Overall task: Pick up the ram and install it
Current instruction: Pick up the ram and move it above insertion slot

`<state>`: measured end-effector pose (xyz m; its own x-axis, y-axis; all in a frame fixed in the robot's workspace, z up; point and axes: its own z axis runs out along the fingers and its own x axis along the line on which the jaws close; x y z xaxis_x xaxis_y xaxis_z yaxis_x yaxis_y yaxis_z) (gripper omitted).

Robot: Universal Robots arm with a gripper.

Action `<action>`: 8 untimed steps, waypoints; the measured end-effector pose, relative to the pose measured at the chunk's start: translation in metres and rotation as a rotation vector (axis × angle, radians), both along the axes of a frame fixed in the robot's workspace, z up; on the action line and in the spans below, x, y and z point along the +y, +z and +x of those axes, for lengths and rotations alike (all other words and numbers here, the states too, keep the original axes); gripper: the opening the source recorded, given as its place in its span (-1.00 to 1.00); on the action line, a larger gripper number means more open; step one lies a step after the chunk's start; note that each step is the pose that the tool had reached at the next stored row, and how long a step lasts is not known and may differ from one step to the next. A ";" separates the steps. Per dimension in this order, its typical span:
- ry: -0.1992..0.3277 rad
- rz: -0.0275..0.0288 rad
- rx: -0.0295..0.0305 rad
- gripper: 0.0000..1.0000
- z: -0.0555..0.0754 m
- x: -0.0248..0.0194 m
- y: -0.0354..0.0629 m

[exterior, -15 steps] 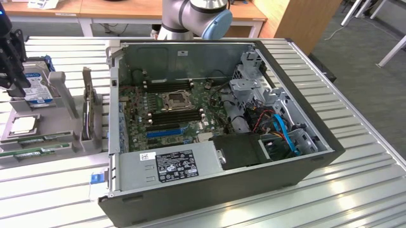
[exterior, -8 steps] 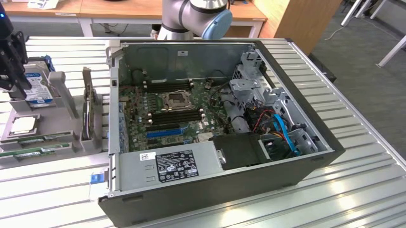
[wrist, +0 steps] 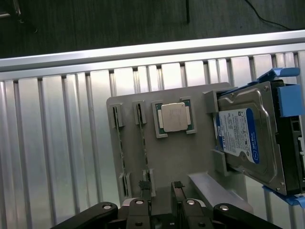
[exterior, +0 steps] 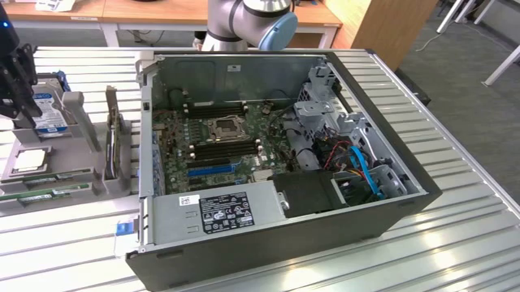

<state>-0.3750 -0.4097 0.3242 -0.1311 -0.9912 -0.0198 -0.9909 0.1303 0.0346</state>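
Hovering above the grey tray near the desk edge, the gripper was held with fingers only slightly apart; the ram was seen seated on edge beneath, bare desk alongside.

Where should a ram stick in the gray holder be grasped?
I'd take the ram at the middle of its upper long edge, coming straight down from above, fingers pinching its two flat faces. It stands on edge in the gray holder, ends seated in slots, so only that top edge is free.
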 end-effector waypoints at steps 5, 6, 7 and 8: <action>0.000 0.0000 0.0000 -0.39 0.000 0.0000 -0.0029; 0.000 -0.0001 0.0001 -0.39 0.000 0.0000 -0.0034; 0.000 0.0000 0.0000 -0.39 0.000 0.0000 -0.0040; 0.000 0.0001 -0.0001 -0.39 0.000 0.0000 -0.0047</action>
